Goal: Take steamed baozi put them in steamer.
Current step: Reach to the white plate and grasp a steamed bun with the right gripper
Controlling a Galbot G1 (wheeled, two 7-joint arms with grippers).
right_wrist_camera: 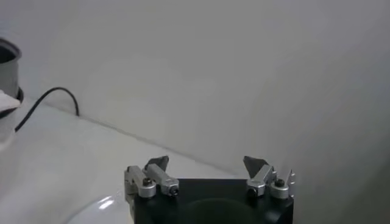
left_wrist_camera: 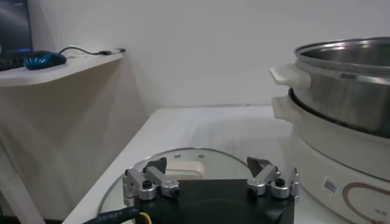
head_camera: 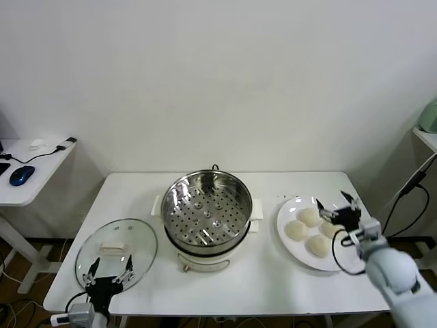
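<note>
My right end effector covers part of the nearest small cream-white dough bun on the flat white plate. My left arm is cut off by the head view's lower edge. The round glass lid is partly hidden behind my left end effector. The shiny stainless-steel steamer pot runs off the left wrist view's edge.

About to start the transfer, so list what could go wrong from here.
1. The four baozi sit packed together on the plate; the right gripper, jaws open above them, could nudge a neighbour.
2. The steamer has a raised rim; a low carry might clip it.
3. The left gripper hovers over the glass lid and could bump it.
</note>
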